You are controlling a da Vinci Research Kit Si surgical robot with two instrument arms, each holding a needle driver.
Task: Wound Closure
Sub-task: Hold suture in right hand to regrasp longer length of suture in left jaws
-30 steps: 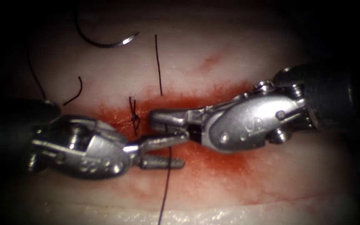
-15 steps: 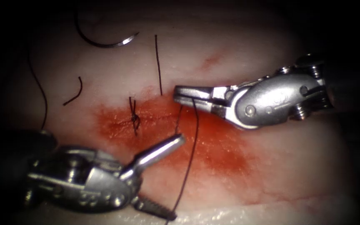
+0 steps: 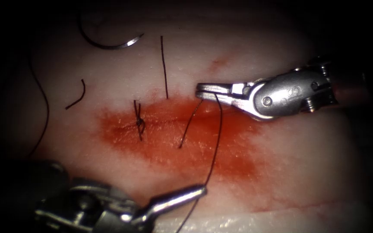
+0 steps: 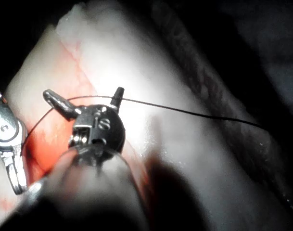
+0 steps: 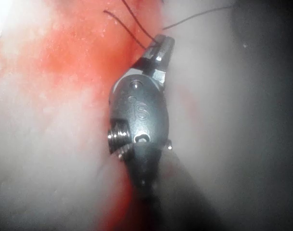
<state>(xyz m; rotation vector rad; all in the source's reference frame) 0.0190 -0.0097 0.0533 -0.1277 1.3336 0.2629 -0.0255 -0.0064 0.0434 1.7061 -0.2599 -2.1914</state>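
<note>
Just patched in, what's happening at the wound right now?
The right tool is shut on the thread above the cut in the tissue. The left tool stands open, holding nothing, thread running across it. The needle lies free on the tissue, upper left. One tied knot sits on the cut.

The curved needle (image 3: 109, 43) lies flat on the pale tissue (image 3: 255, 51), free of it, well above and left of the cut (image 3: 173, 129), its shiny tip pointing right. The dark thread (image 3: 216, 138) hangs from the shut right hand (image 3: 203, 89) down across the red-stained cut, with a short tail beside it. A tied knot (image 3: 140, 123) sits further left.
</note>
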